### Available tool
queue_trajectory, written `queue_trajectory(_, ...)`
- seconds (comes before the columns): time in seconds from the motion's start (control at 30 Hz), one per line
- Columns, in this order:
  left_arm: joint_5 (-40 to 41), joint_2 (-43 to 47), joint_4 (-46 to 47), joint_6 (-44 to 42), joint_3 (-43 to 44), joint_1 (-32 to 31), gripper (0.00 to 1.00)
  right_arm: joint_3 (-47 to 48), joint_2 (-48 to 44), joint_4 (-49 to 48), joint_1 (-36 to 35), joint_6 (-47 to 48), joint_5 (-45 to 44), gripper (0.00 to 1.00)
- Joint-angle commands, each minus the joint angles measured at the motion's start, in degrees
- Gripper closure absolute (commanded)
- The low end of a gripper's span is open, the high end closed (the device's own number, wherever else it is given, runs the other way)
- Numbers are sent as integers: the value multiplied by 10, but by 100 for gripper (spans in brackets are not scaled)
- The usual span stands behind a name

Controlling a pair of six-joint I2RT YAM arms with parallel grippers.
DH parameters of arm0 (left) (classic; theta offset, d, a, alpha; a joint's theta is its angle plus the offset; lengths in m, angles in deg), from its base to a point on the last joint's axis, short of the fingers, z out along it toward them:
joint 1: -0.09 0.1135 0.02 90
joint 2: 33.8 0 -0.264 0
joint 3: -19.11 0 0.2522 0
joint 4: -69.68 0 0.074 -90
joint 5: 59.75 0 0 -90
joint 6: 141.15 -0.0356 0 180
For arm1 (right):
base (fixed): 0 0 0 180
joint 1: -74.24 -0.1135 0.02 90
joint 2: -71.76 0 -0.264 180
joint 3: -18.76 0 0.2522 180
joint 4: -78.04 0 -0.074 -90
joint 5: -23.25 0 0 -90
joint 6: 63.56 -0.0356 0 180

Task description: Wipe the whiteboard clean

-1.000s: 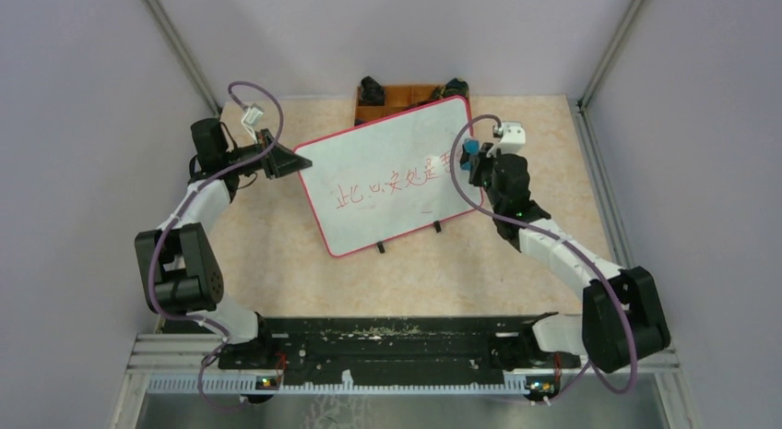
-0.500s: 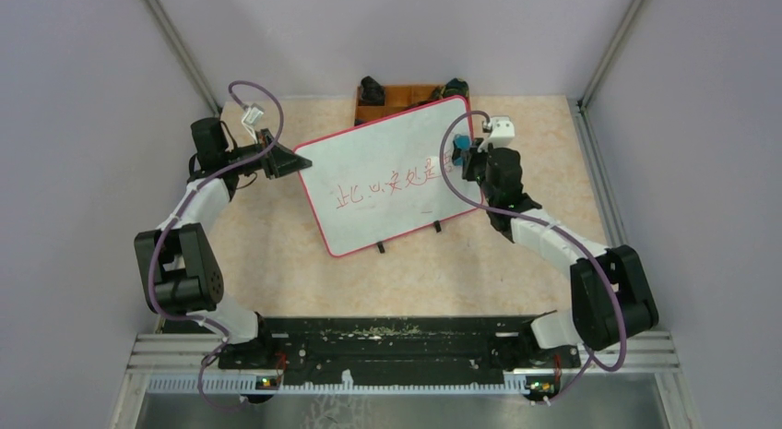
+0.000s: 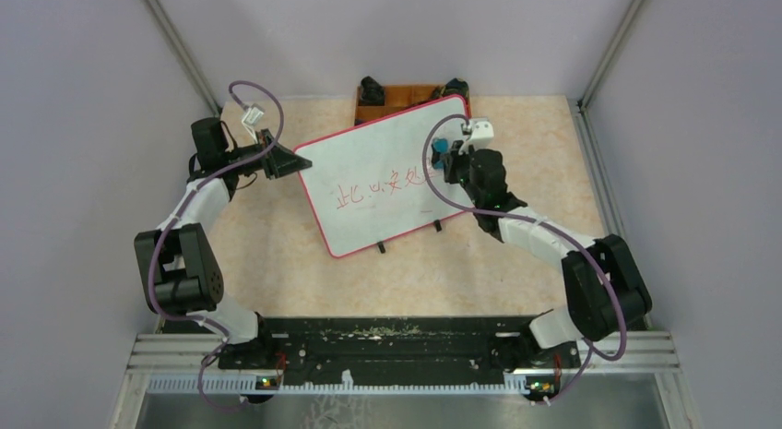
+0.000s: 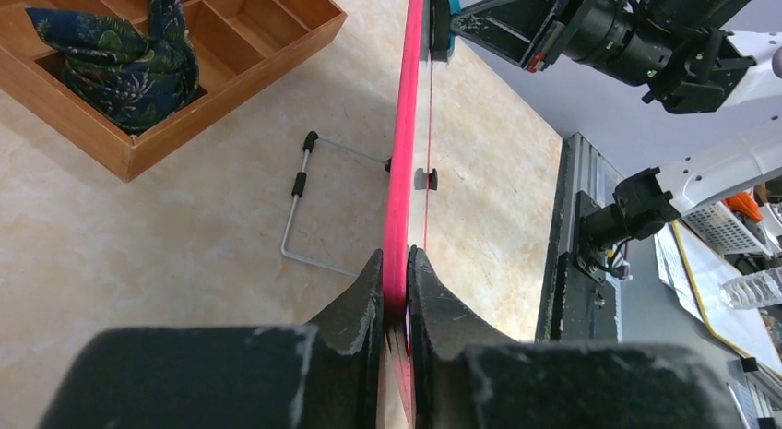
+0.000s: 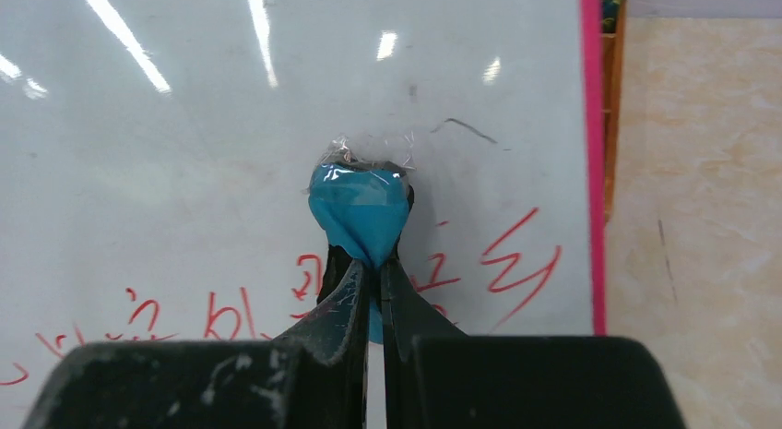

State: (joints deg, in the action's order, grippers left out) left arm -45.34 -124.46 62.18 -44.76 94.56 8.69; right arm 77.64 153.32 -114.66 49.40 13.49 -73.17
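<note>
Since the right jaws are clamped tight on a blue eraser (image 5: 360, 203) that pokes out just past their tips and appears to press against the whiteboard (image 5: 184, 106), the coming stroke turns on where the red writing (image 5: 516, 263) lies from that pad. In the right wrist view the characters sit level with the jaws rather than ahead of them. A few strokes lie just to one side, between the jaws and the board's red rim (image 5: 587, 171), and a longer row runs off to the other side. Ahead of the pad the board is bare apart from one thin dark mark (image 5: 466, 126).

Seen from above, the row follows the board's long side, leading away from the right jaws toward the left jaws. I judge the wipe should drag sideways along that line and a little back toward the wrist, not forward.

The left jaws are pinched on the rim at the opposite short end, and the board runs edge-on straight away from them, standing propped on the table (image 4: 138, 244). A wire stand (image 4: 313, 198) lies behind it, with a wooden tray (image 4: 231, 69) beyond. The right arm (image 3: 544, 240) is the one at the writing, while the left arm (image 3: 198, 203) looks placed only to steady the board.
</note>
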Motion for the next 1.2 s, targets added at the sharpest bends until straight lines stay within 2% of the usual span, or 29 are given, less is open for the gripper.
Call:
queue_trajectory(0.0, 31, -5, -17, -49, 4, -9, 100, 42, 22, -17, -53, 6, -11, 100)
queue_trajectory(0.33, 32, -1, -23, -53, 4, -14, 100, 73, 50, -7, -168, 12, -59, 100)
queue_trajectory(0.63, 35, 7, -32, -61, 4, -15, 100, 126, 121, -1, -255, 17, -98, 100)
queue_trajectory(0.77, 34, 8, -34, -64, 3, -16, 100, 135, 147, -2, -264, 16, -109, 100)
queue_trajectory(0.93, 33, 5, -35, -64, 5, -17, 100, 127, 146, 15, -260, 32, -167, 100)
queue_trajectory(1.17, 35, 11, -38, -65, 6, -17, 100, 55, 91, 10, -197, 30, -197, 100)
